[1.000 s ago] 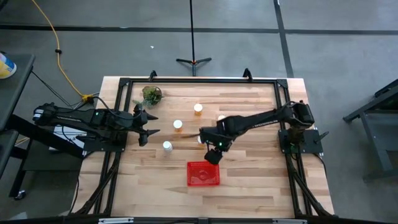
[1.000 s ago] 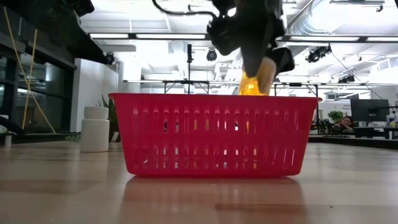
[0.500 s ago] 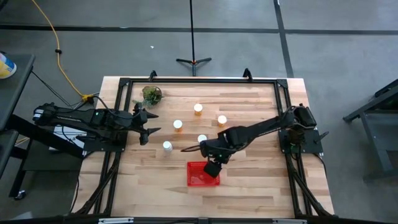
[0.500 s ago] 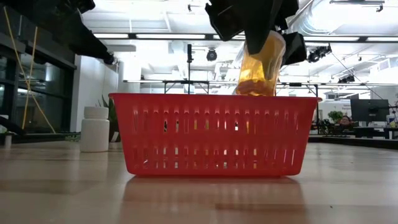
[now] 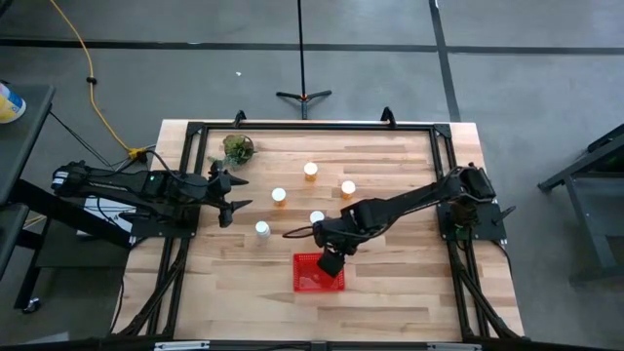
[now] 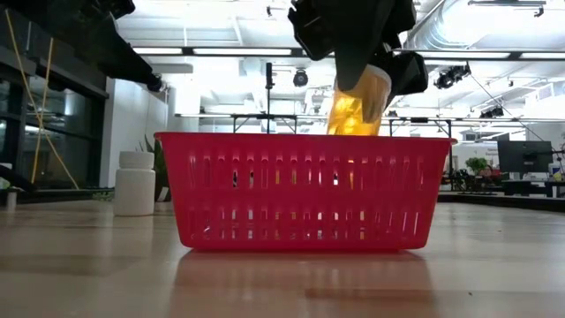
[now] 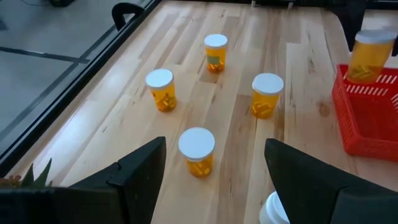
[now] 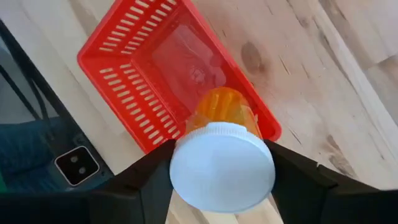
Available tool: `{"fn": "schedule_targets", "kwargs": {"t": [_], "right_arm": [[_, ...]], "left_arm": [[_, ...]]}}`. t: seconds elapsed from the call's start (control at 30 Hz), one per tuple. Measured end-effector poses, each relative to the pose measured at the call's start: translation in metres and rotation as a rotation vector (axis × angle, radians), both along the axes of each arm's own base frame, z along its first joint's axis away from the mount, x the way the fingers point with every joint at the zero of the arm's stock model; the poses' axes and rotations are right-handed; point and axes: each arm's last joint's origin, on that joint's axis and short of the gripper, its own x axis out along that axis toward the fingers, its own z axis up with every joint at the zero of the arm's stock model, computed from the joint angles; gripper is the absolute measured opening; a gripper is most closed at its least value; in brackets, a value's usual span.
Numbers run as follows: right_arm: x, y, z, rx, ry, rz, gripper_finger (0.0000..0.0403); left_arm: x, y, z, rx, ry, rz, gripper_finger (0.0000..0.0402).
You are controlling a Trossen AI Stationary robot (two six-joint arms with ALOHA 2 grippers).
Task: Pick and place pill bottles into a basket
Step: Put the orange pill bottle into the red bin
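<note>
We see five pill bottles standing loose on the counter (image 5: pixel 390 283) in the middle of the high view: one (image 5: pixel 310 171) farthest up, one (image 5: pixel 347 187) right of it, one (image 5: pixel 279 195) left, one (image 5: pixel 316 217) just above the right arm's wrist, one (image 5: pixel 261 230) at lower left. A small green plant (image 5: pixel 237 148) sits near the counter's upper-left corner, well apart from them.

The red basket (image 5: pixel 310 280) is at lower centre of the high view. Its floor looks bare in the right wrist view; nothing lies in it.

Right pincer (image 6: pixel 362 75) grips the sixth bottle (image 6: pixel 357 104) by its white cap, tilted, orange body hanging just above the basket's rim at the upper-right corner of the basket.

Left pincer (image 5: pixel 234 195) is at the counter's left edge, jaws spread, holding nothing, near the lower-left bottle.
</note>
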Motion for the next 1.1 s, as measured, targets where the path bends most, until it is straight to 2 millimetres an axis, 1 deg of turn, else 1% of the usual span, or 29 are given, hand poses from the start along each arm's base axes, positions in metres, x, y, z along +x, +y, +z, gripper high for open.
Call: {"fn": "schedule_targets", "kwargs": {"t": [0.17, 0.27, 0.43, 0.53, 0.73, 0.83, 1.1], "right_arm": [[0.004, 0.001, -0.010, -0.001, 0.013, 0.004, 0.0193], [0.008, 0.002, -0.016, 0.002, 0.019, 0.009, 0.0193], [0.011, 0.004, -0.031, 0.011, 0.070, 0.015, 0.0226], [0.013, 0.004, -0.038, 0.010, 0.088, 0.016, 0.0230], [0.013, 0.004, -0.040, 0.006, 0.090, 0.010, 0.0202], [0.013, 0.004, -0.040, 0.006, 0.088, 0.014, 0.0199], [0.013, 0.004, -0.038, 0.028, 0.088, 0.023, 0.0249]], "left_arm": [[0.000, 0.000, 0.000, -0.001, -0.005, 0.000, 0.0308], [0.001, 0.000, 0.001, -0.001, -0.013, 0.001, 0.0308], [0.001, 0.000, 0.002, 0.003, -0.021, 0.010, 0.0308], [0.001, 0.000, 0.002, 0.003, -0.021, 0.011, 0.0308], [0.001, 0.000, 0.002, 0.004, -0.021, 0.012, 0.0308], [0.001, 0.000, 0.002, 0.004, -0.021, 0.012, 0.0308], [0.001, 0.000, 0.002, 0.004, -0.021, 0.013, 0.0308]]}}
